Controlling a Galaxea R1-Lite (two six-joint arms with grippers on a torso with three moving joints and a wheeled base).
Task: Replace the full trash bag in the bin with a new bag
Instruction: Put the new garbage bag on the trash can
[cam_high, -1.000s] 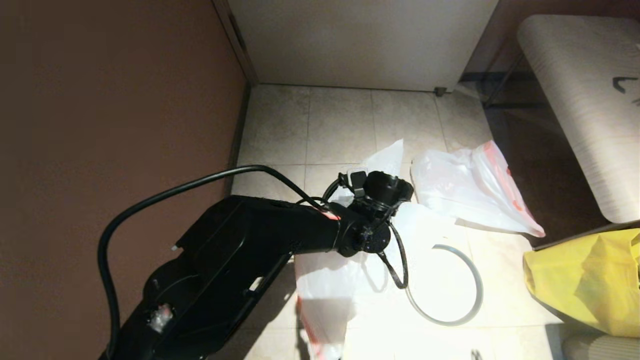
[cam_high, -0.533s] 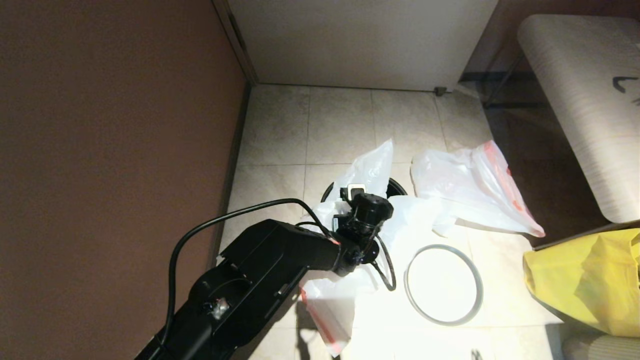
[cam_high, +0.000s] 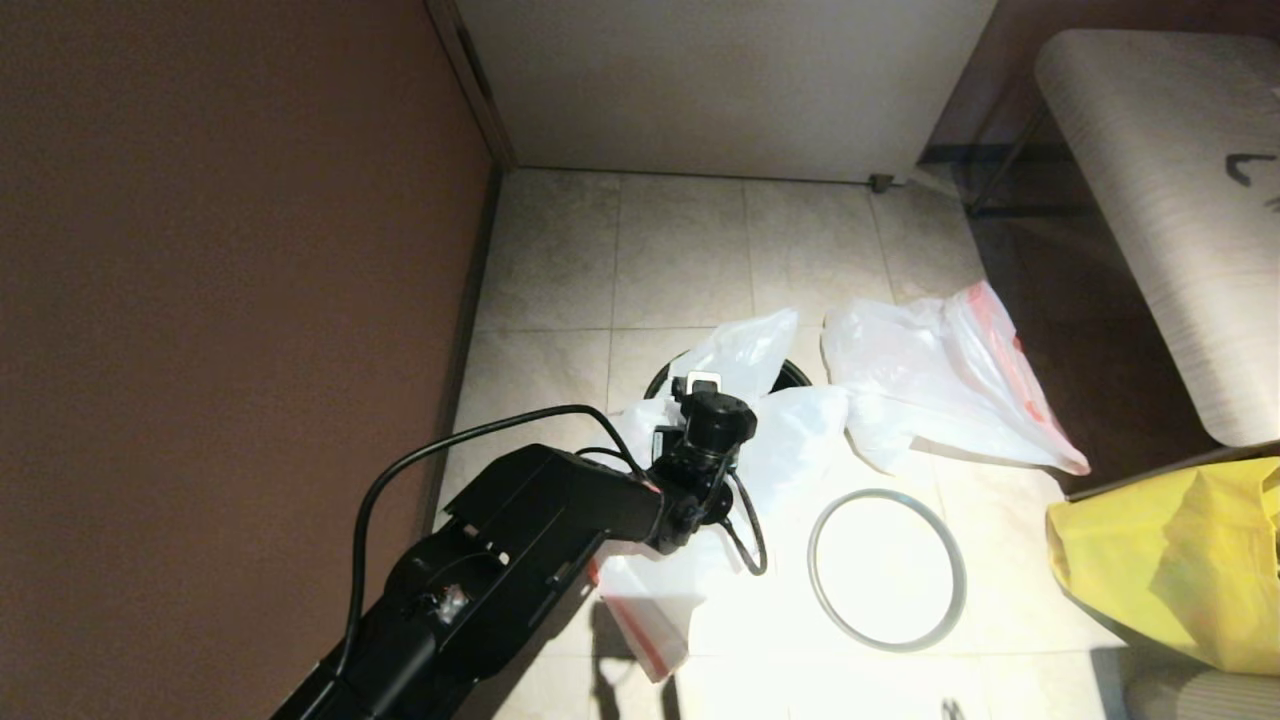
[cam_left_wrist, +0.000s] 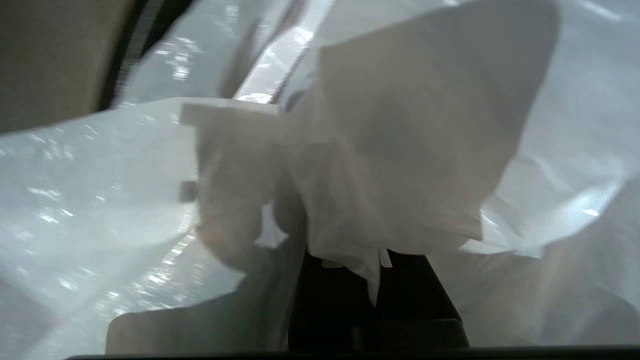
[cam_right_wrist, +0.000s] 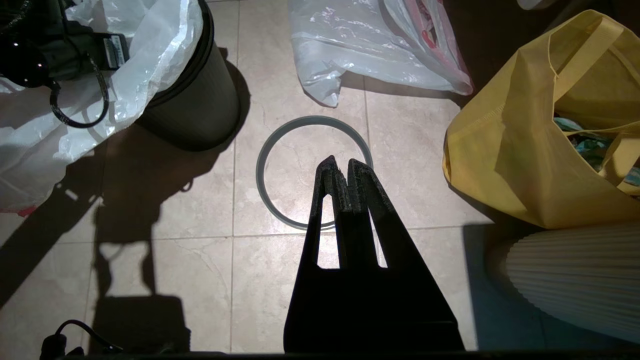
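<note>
clamped tight on a bunched fold of the new bag (cam_left_wrist: 400, 165), left gripper (cam_high: 700, 395) over the mouth of the bin (cam_right_wrist: 195, 100), film draped over its rim and spilling down the near-left side to the floor. hoop (cam_high: 887, 570) lay loose on the tiles to the right, just beside the bin. full trash bag (cam_high: 940, 385) rested far right of the bin, yellow bag (cam_high: 1170, 560) beyond it at the right edge. right gripper (cam_right_wrist: 340, 167) parked above the hoop, fingers pressed together, holding nothing. risk, as a judgement: thin film could slip out or tear if tugged, or sink unevenly inside, leaving one side of the rim unlined.
</note>
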